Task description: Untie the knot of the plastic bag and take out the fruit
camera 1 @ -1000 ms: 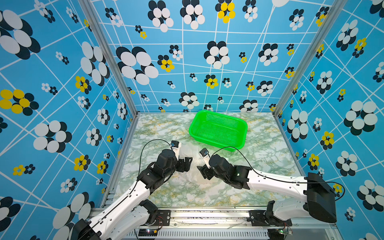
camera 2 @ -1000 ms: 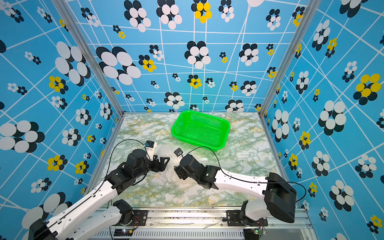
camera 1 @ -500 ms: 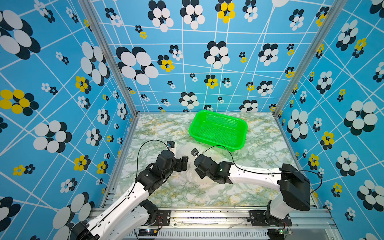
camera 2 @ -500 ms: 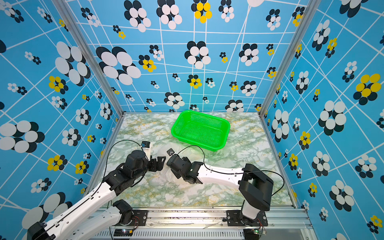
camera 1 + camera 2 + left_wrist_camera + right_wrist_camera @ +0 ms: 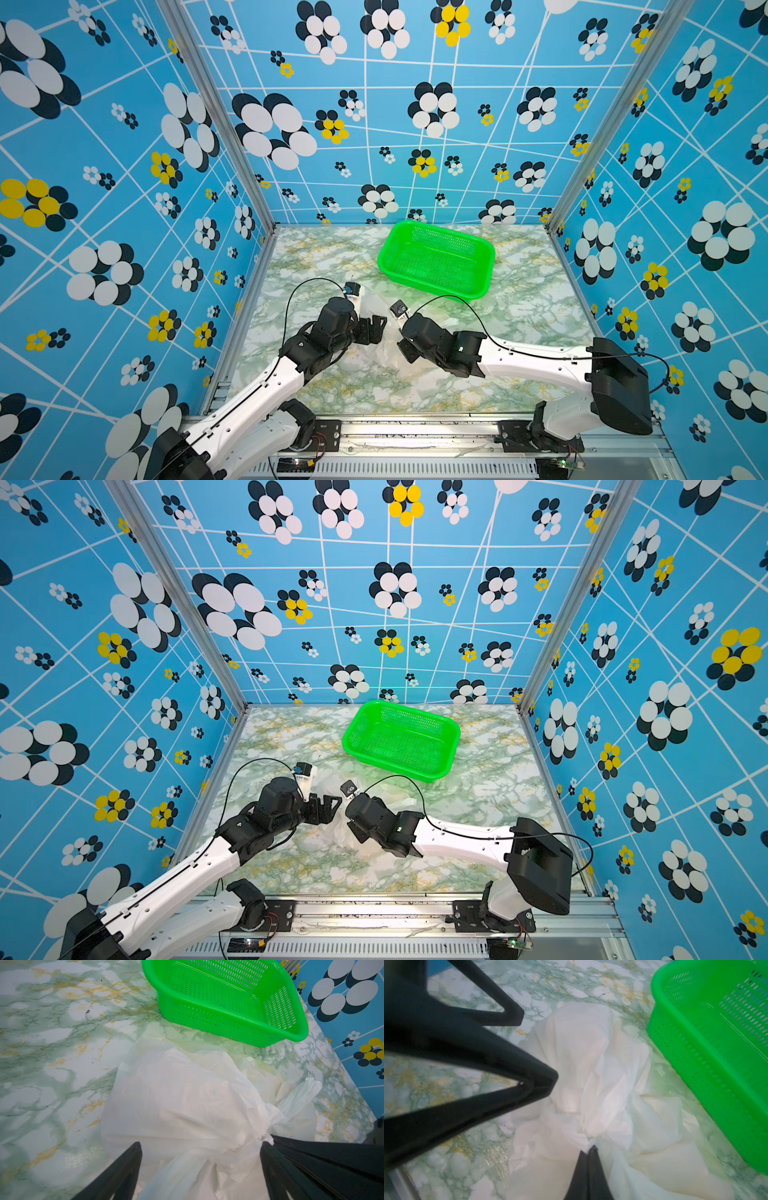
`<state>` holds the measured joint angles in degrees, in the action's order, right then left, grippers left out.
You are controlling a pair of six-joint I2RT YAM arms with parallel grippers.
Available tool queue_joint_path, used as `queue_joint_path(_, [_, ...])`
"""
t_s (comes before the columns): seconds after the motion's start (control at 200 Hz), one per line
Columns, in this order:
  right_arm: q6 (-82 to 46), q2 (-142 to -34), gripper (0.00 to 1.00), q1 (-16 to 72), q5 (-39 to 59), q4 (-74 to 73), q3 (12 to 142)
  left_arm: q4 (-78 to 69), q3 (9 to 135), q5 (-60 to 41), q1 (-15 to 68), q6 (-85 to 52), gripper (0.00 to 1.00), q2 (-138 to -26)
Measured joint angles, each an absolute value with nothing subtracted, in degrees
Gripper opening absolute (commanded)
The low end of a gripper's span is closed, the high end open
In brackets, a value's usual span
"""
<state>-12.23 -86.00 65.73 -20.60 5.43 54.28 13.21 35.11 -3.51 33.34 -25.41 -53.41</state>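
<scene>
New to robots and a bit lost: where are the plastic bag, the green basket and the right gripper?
plastic bag (image 5: 187, 1101): left wrist view, crinkled white body.
green basket (image 5: 218, 1020): left wrist view, near mesh wall.
right gripper (image 5: 589, 1148): right wrist view, closed tips pinching the bag.

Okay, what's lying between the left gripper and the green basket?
In the left wrist view, the crumpled plastic bag fills the stretch from the open left gripper to the basket; whether it touches the basket is unclear.
</scene>
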Motion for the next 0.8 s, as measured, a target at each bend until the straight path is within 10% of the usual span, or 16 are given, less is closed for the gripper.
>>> queue_joint_path(0.8, [-12.3, -85.2, 0.0, 66.0, -22.2, 1.0, 52.1, 12.5, 41.1, -6.0, 34.8, -30.1, 0.92, -62.2])
